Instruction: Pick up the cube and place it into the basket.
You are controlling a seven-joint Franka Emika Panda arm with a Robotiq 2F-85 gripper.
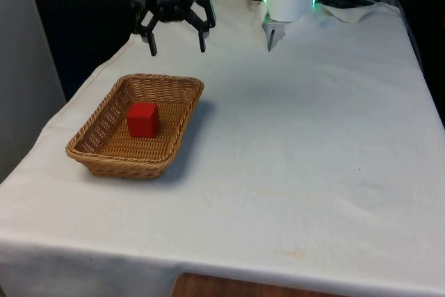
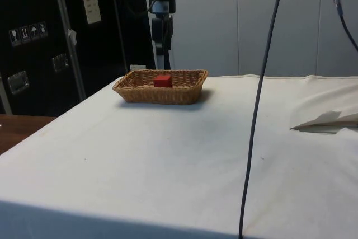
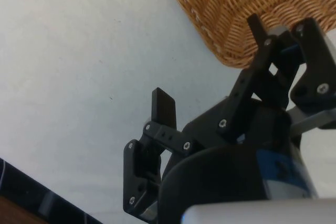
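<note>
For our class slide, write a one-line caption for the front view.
Red cube resting inside the wicker basket, with the open, empty end effector raised above the table beyond it.

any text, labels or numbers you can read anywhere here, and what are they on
No text can be read here.
Pale label on the dark cabinet, side view: print too small to read.
Small square stickers on the same cabinet: pictograms, not legible.
Red cube, wicker basket and white cloth: no writing on them.
</note>
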